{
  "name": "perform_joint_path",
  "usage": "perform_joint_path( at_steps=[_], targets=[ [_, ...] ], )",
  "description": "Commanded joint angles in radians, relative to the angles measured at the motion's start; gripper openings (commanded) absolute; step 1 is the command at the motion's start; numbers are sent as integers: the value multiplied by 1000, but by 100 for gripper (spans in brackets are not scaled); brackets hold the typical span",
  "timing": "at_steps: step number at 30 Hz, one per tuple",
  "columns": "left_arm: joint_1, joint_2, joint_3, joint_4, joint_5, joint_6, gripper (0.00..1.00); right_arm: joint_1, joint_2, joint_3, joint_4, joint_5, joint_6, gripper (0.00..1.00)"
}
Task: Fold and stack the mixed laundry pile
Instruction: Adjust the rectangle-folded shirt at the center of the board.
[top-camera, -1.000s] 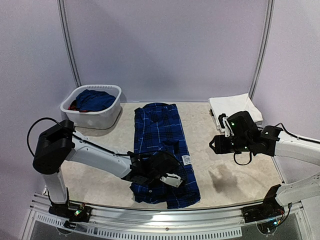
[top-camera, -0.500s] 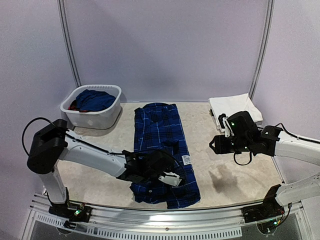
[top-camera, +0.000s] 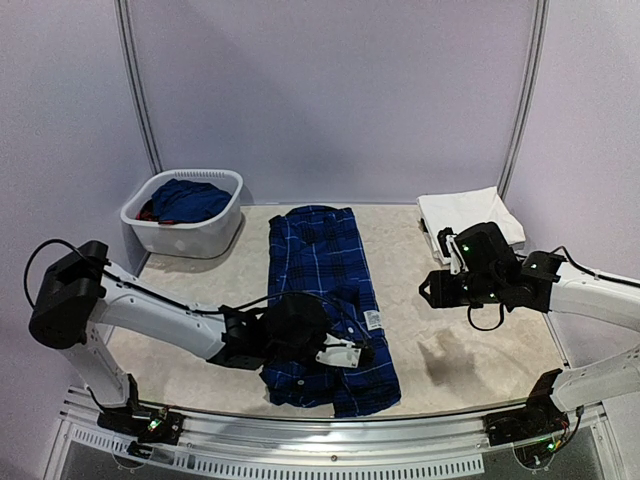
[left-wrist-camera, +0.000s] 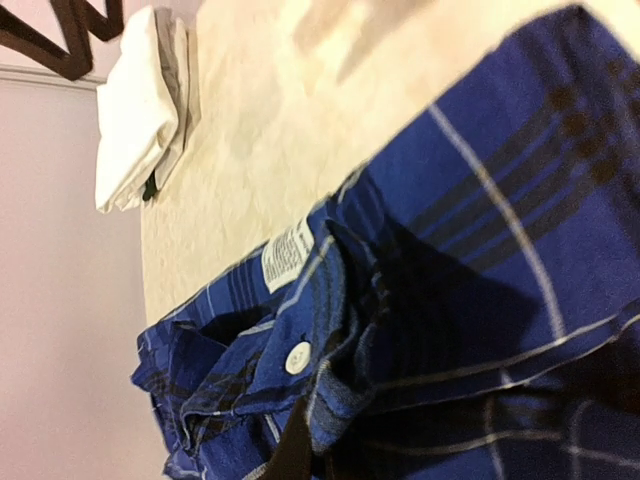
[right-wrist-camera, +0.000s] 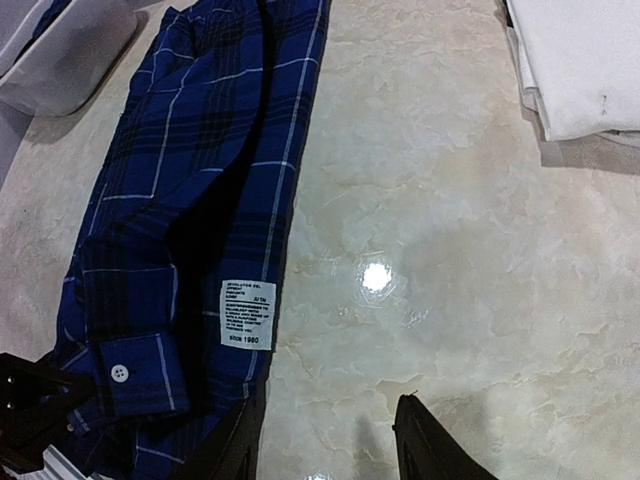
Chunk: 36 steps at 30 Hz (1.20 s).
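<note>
Left gripper (top-camera: 342, 354), lower centre, is clenched on a bunched fold of the navy plaid shirt (top-camera: 318, 258) lying mid-frame. Right gripper (right-wrist-camera: 325, 452) hangs released over the table (top-camera: 450, 350), centre right; white trousers (top-camera: 470, 213) lie folded upper right.

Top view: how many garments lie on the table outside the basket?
2. The navy plaid shirt lies lengthwise in the middle; a folded white garment sits at the far right corner. Others may be hidden underneath.

The plaid shirt (right-wrist-camera: 200, 180) left of the right claw (right-wrist-camera: 330, 440) is soft matt woven cloth, the tabletop (right-wrist-camera: 450, 200) beneath it glossy, smooth, stone-like.
</note>
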Motion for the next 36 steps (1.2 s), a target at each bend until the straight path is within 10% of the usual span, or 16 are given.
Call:
perform_joint_path(
  at_steps=[1,21,28,36],
  targets=[
    [-18,-57,-49,114,119,-111,0,-9,9,16,-6,12,14,47],
    [22,-189,-218,121,467,-156,4,-8,53,35,4,-30,33,47],
    [31,-196,-254,229,448,-225,71,-8,78,44,13,-61,40,47],
    [73,-396,-272,275,397,-460,81,-7,157,118,84,-153,8,47]
  ],
)
